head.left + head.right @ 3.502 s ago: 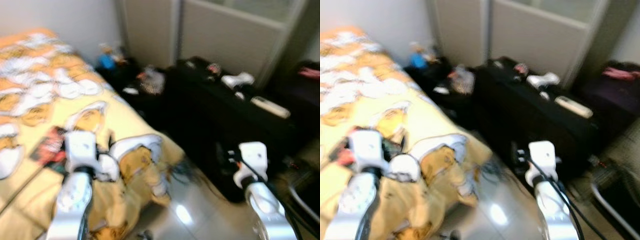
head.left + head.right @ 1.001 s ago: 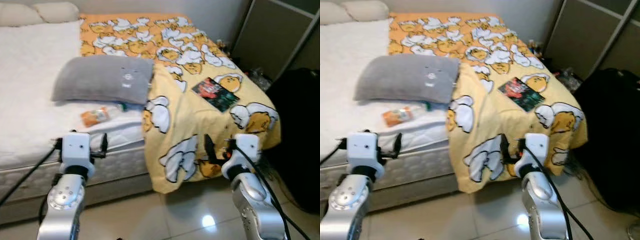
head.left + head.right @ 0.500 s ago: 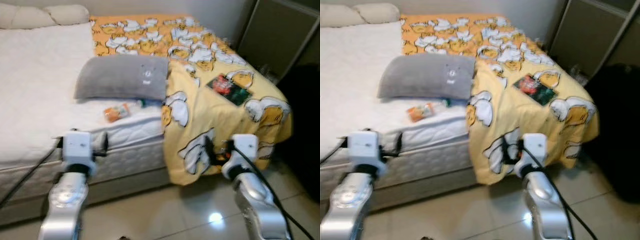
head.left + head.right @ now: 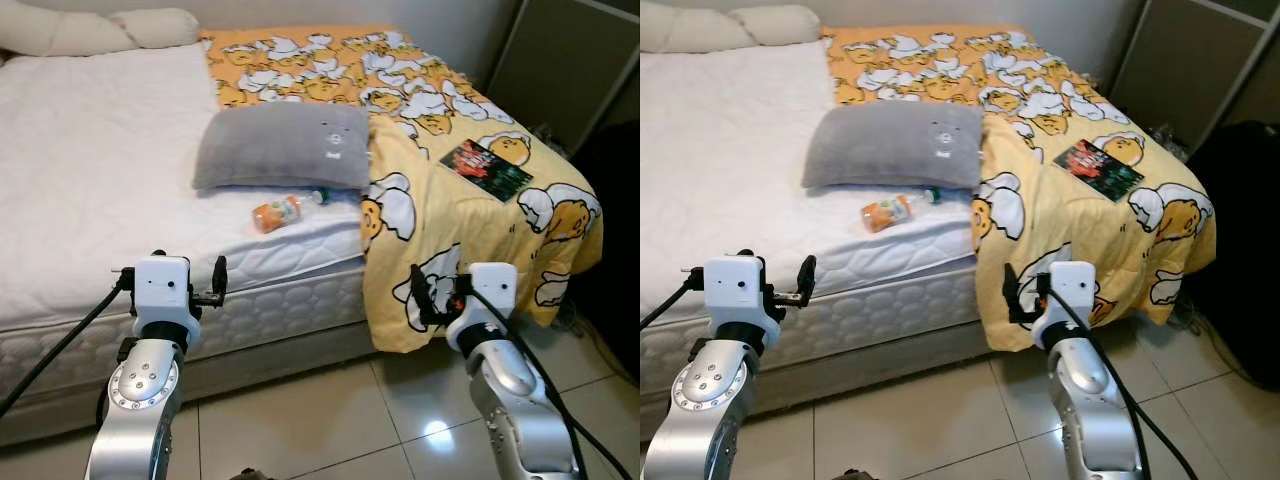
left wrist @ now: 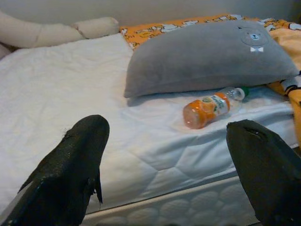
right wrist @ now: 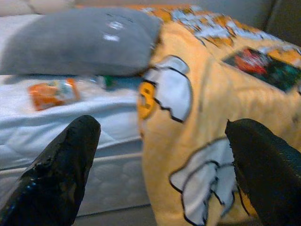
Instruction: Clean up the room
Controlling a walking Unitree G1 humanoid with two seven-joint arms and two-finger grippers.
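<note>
While you stand at the side of the bed (image 4: 90, 190), both arms are held forward and low, which looks like a ready stance for reaching, not a grasp; nothing is held. The bed takes up most of what you see from the head. Its white mattress is bare on your left, and the yellow blanket (image 4: 440, 110) is pushed across to your right and hangs over the bed's edge towards the tiled floor (image 4: 300, 420), so it probably needs spreading. The grey pillow (image 4: 285, 145) lies across the middle of the bed, its right end against the blanket, well away from the cream pillows (image 4: 100, 30) at the head, and seems out of place. A dark book (image 4: 487, 168) rests flat on the blanket near the front right corner. The orange bottle (image 4: 277, 213) lies on its side on the mattress just in front of the grey pillow, near the bed's edge, likely the easiest first pick.

Your left gripper (image 5: 174, 165) has its fingers spread wide, and its wrist view looks straight at the bottle, showing the green cap and clear neck that the head views barely resolve. Your right gripper (image 6: 160, 160) is likewise spread wide; its wrist view is blurred but shows the blanket's hanging fold close ahead. The head views alone show the floor and both arms.
</note>
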